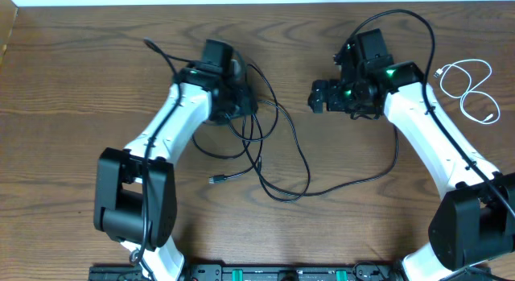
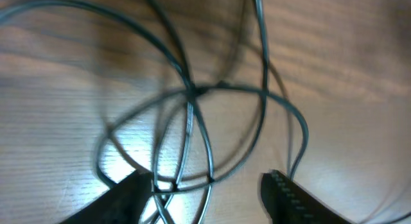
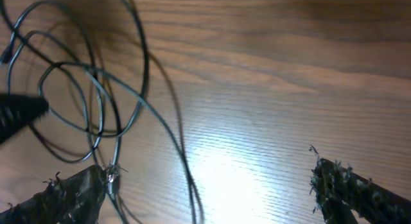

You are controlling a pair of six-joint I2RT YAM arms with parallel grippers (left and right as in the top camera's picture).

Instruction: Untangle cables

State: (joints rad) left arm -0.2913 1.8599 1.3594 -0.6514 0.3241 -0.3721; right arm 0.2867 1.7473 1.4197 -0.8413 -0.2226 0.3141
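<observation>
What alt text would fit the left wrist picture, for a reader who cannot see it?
Thin dark cables lie in crossing loops on a wooden table. At the bottom edge, the left gripper stands open, and a few cable strands run between its jaws. The picture is slightly blurred.

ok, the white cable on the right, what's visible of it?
The white cable is a thin, flexible-looking cord lying flat on the wooden table near its right edge, right of the right arm. It curls into two loose loops, roughly a figure eight, with small plug ends. It lies apart from the black cables; nothing grips it. Only the overhead view shows it.
</observation>
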